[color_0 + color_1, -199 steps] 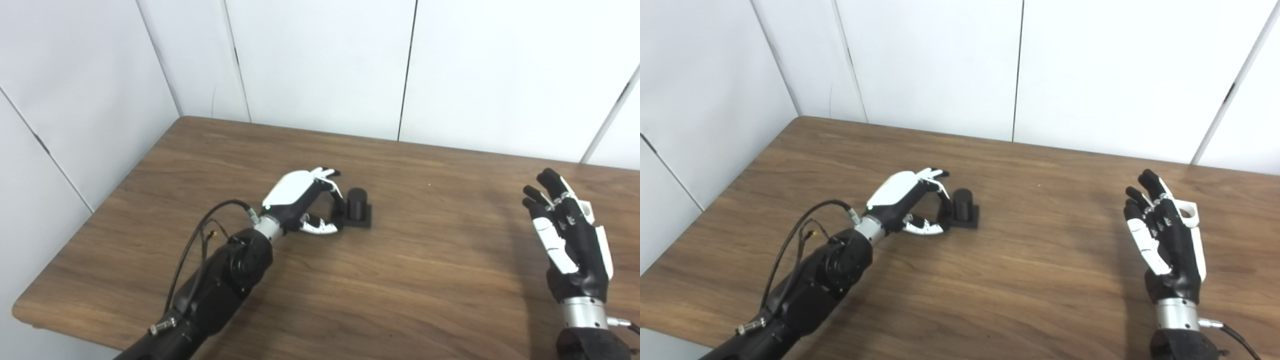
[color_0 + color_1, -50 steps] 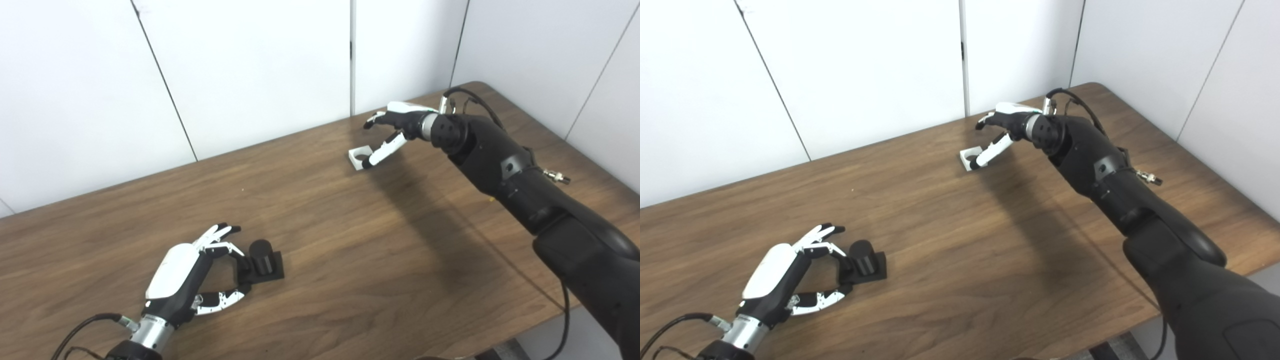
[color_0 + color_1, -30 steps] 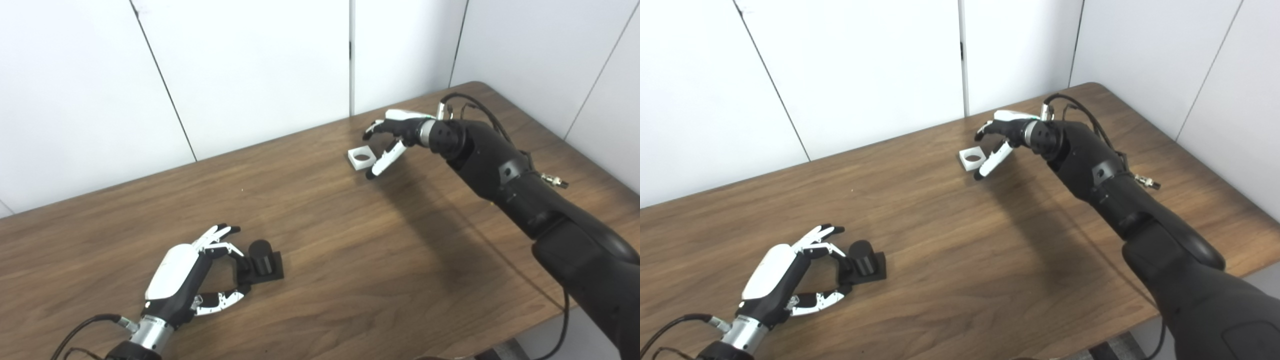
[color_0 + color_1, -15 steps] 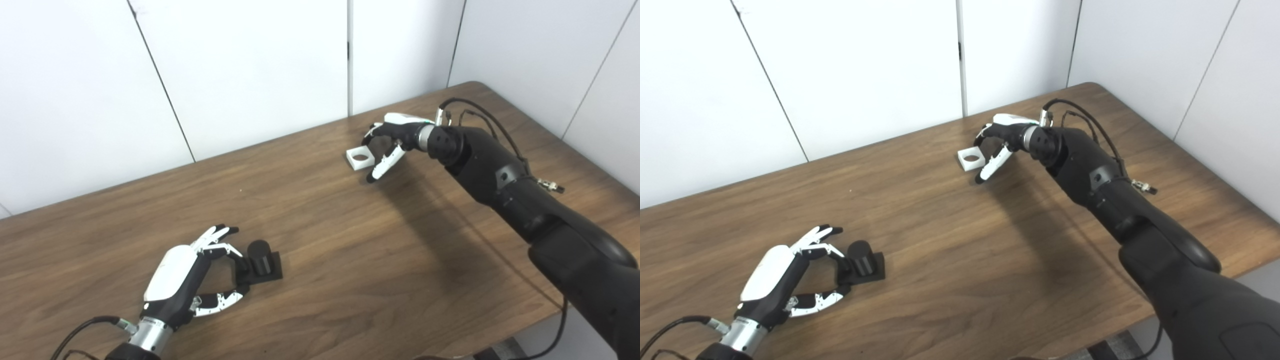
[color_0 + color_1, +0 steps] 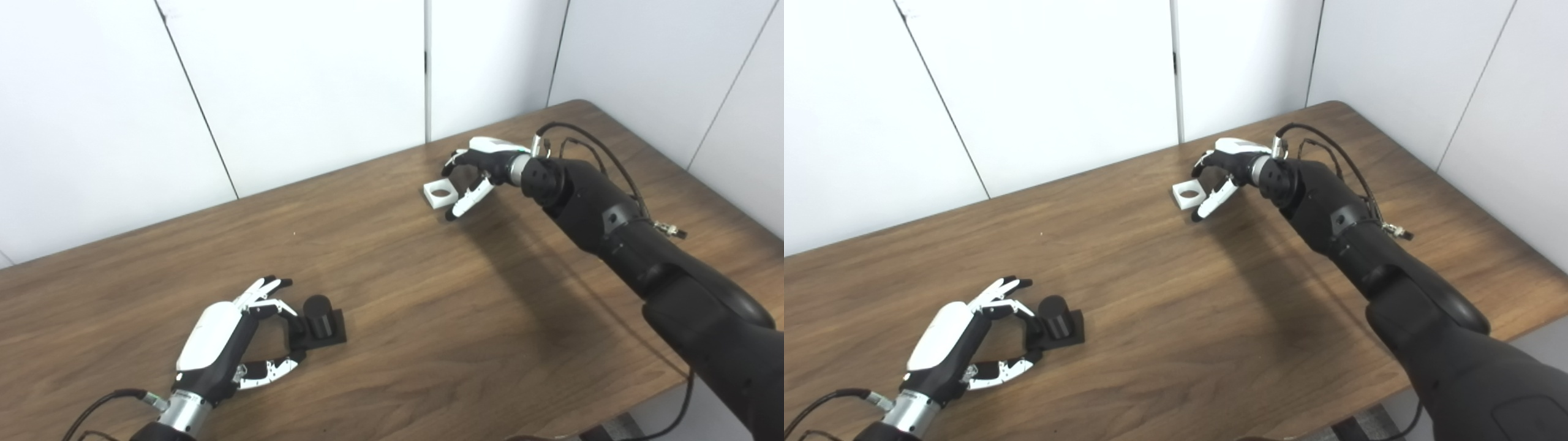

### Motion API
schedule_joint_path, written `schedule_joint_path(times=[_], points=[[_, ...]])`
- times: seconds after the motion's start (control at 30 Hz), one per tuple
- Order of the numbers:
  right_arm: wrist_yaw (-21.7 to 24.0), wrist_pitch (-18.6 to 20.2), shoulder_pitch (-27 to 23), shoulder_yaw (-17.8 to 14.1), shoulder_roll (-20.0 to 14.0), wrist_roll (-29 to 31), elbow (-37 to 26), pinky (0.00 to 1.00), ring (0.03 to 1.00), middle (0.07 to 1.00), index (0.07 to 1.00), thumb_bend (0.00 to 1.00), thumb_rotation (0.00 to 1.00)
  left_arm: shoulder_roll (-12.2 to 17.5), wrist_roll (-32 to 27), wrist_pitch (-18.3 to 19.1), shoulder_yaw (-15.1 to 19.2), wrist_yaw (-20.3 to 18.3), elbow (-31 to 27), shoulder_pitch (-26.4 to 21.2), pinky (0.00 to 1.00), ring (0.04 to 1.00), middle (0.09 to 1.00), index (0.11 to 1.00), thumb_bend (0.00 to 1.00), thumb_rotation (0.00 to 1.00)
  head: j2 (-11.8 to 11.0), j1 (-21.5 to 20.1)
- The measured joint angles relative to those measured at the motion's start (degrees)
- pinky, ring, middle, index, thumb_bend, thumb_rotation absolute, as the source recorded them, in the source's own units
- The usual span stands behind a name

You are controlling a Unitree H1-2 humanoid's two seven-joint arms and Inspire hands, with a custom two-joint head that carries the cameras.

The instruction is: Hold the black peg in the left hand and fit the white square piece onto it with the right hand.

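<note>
Step in hand, judging by the layout: right hand (image 5: 474,174) reaching to pick up the white square piece (image 5: 440,194); fitting not begun. Taking the black peg (image 5: 318,316) as landmark: the white piece lay flat on the table (image 5: 429,318) well apart from it, toward the far wall and off to the right. The right hand sat just beside the white piece, on the side away from the peg. Its fingers were spread and curled over that edge, thumb reaching past the nearer corner; not pinching. Contact with the piece could not be told.

Left hand (image 5: 217,349) lay on the table just on the near-left of the peg. Fingers apart, cupped round the peg's square base; fingertips closed on the base. Peg not lifted.

Orientation: the peg stood upright on its flat base, long axis vertical, top pointing up. The white piece lay flat, round hole facing up, hole axis vertical, sides a bit skewed to the table edge.

Next move likely calls for closing the right fingers and thumb on opposite sides of the white piece, lifting it, and carrying it over to the peg. The left hand needs to keep holding the peg base. The hole must then line up over the peg top.
</note>
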Motion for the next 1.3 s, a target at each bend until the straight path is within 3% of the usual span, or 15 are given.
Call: schedule_joint_path(times=[0.2,0.6,1.17,1.23,1.3], points=[[-0.79,-0.98,-0.87,0.25,0.1,-0.34,1.34,0.83,0.942,0.953,0.772,0.72,0.38,-0.01,0.0,0.77,-0.01,0.0,-0.88,0.51,0.9,0.96,0.905,0.494,0.52,0.08,0.26,0.26],[-2.92,-3.07,-0.97,0.52,0.38,-0.81,2.97,0.82,0.92,0.934,0.717,0.69,0.34,-0.01,0.01,1.07,-0.06,-0.08,-1.64,1.06,0.9,0.958,0.907,0.494,0.52,0.08,0.7,0.97],[-4.66,-3.14,-1.38,0.8,1.21,-0.98,4.06,0.81,0.909,0.912,0.65,0.69,0.26,0.0,0.05,1.63,-0.06,-0.25,-2.32,1.4,0.9,0.958,0.907,0.494,0.52,0.08,1.49,1.49],[-5.17,-3.3,-1.38,0.64,1.33,-0.89,4.34,0.81,0.909,0.905,0.529,0.55,0.18,0.0,0.05,1.71,-0.06,-0.26,-2.38,1.44,0.9,0.957,0.905,0.494,0.52,0.08,1.49,1.49],[-5.58,-3.58,-1.36,0.41,1.49,-0.48,4.55,0.82,0.908,0.9,0.504,0.52,0.16,0.0,0.05,1.71,-0.06,-0.26,-2.38,1.45,0.9,0.958,0.906,0.494,0.52,0.08,1.58,1.67]])
